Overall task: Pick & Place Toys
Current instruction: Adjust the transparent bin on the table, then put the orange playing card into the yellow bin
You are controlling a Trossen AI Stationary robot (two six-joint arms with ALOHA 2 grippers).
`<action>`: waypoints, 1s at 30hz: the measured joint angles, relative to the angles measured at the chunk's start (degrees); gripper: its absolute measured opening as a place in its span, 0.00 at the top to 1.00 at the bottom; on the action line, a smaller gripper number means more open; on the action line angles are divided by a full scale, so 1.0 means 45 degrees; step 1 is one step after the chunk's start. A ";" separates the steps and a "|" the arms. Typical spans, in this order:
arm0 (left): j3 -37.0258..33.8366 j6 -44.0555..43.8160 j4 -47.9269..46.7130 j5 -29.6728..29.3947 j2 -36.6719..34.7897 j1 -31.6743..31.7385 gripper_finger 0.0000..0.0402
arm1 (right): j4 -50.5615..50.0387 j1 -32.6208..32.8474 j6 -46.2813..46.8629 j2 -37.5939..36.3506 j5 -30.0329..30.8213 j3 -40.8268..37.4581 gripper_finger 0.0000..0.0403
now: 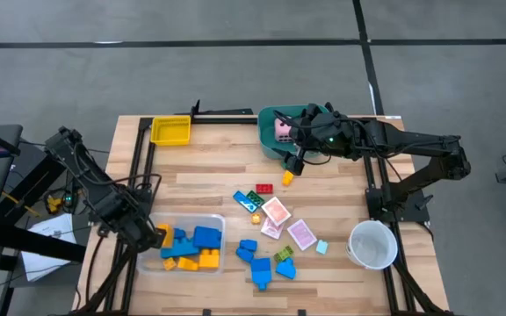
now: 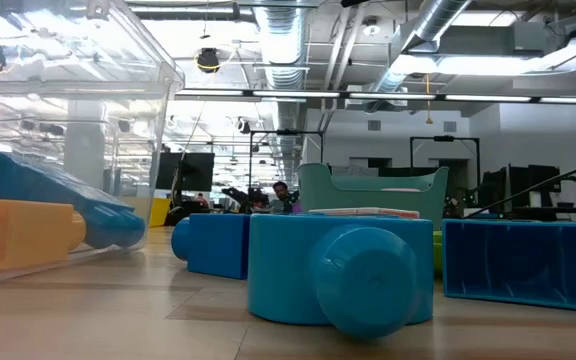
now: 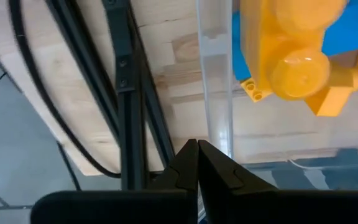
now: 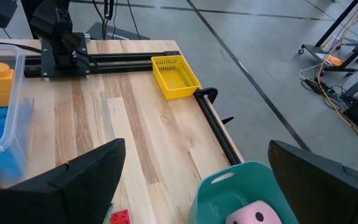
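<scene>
Starting at the left, our left hand (image 1: 145, 235) sits pressed together, fingers closed on nothing, hovering over the left wall of the clear tray (image 1: 218, 219). Just past those closed fingertips we can see a yellow-orange block (image 3: 291, 56) and blue ones lying inside the tray wall. This arm is still moving slowly, and we'd leave it to that.

Moving across, the loose toys lie on the desk (image 1: 200, 167) between the two arms: a red block (image 1: 263, 187), a green block (image 1: 254, 199), the pink-white cards (image 1: 288, 224), and a cluster of blue blocks (image 1: 257, 259) nearer the front edge. A small yellow-orange block (image 1: 287, 177) lies just below and in front of our right hand.

Now the right hand (image 1: 295, 149): fingers spread wide, empty, hovering at the near rim of the teal tub (image 1: 271, 132). A pink die (image 4: 253, 216) lies in the tub right under it.

We judge the next pick is coming up, with that small yellow-orange piece the closest candidate. To do it well, we'd centre the spread fingers over the block, come straight down so both fingertips clear its sides, keep off the tub rim, and close only once the block sits squarely between them. Neighbours are well apart, so crowding isn't much risk here.
</scene>
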 joint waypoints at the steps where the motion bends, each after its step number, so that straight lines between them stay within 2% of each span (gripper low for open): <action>1: 0.0000 0.0006 0.0084 -0.0032 0.0000 0.0000 1.00 | -0.0003 0.0000 0.0000 0.0000 0.0000 0.0000 0.04; 11: 0.0000 0.0102 0.0226 -0.0076 0.0000 0.0000 1.00 | -0.0019 0.0000 0.0002 0.0000 0.0000 0.0000 0.04; 21: 0.0000 0.0028 -0.2212 -0.0196 0.0000 0.0010 1.00 | -0.0114 0.0000 -0.0163 0.0000 0.0008 0.0000 0.04; 24: 0.0001 -0.0048 -0.2921 -0.0868 -0.0133 0.0010 1.00 | -0.0234 -0.0064 -0.0031 -0.0031 0.0013 0.0000 0.04; 30: 0.0279 0.0149 -0.3481 -0.4062 -0.1042 0.0687 1.00 | -0.1095 -0.0444 0.0726 -0.0278 0.0044 0.0000 0.04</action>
